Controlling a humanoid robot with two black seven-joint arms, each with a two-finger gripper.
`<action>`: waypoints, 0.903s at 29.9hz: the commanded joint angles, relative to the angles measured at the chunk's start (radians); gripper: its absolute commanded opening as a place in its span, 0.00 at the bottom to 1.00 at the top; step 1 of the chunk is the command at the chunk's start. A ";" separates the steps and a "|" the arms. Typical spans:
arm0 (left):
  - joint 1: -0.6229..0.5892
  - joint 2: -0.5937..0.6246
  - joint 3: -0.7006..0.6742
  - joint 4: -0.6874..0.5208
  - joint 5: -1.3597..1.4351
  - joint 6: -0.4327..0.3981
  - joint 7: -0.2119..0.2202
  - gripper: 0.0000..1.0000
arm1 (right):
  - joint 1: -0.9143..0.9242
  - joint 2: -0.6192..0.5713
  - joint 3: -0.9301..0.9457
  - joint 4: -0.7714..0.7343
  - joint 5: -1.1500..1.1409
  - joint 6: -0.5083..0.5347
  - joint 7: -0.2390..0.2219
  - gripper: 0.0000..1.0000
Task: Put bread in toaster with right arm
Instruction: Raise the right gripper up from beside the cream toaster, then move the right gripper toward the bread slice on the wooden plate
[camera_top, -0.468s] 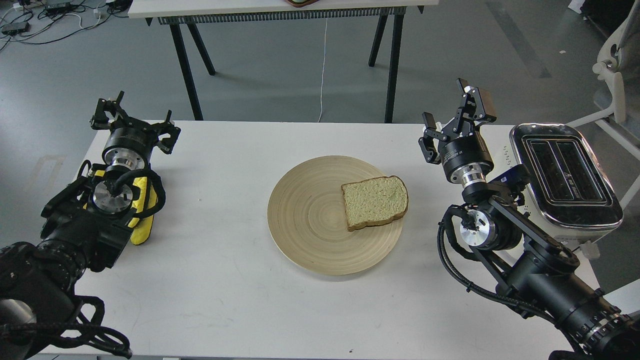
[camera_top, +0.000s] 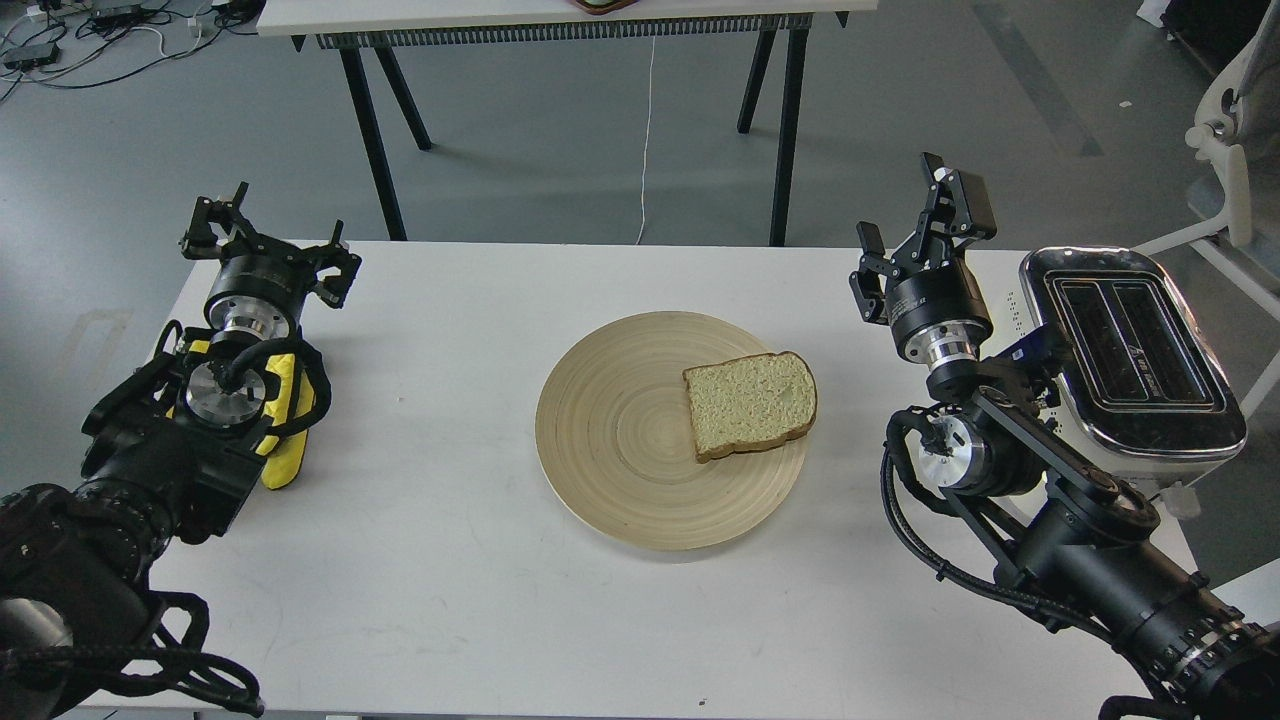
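The bread (camera_top: 750, 402) lies flat on the right side of a round wooden plate (camera_top: 620, 440) in the middle of the white table. The cream-white toaster (camera_top: 1135, 360) with its chrome top and two dark slots stands at the table's right edge. My right gripper (camera_top: 915, 225) is open and empty, raised above the table between the plate and the toaster, up and to the right of the bread. My left gripper (camera_top: 265, 235) is open and empty at the far left of the table.
The white table (camera_top: 450, 560) has its far edge just behind both grippers. A second table (camera_top: 560, 20) on black legs stands behind. A white chair (camera_top: 1235, 130) is at the right, behind the toaster. A yellow object lies on the table beneath my left arm.
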 joint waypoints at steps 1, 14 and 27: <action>0.000 0.000 0.000 0.000 0.000 0.000 0.000 1.00 | 0.021 -0.001 -0.047 0.003 -0.181 -0.150 0.000 0.99; -0.001 0.000 0.000 0.000 0.000 0.000 0.000 1.00 | 0.008 -0.160 -0.417 -0.015 -0.325 -0.205 0.000 0.98; 0.000 0.000 0.000 0.000 0.000 0.000 0.000 1.00 | -0.051 -0.162 -0.523 -0.081 -0.318 -0.205 0.000 0.97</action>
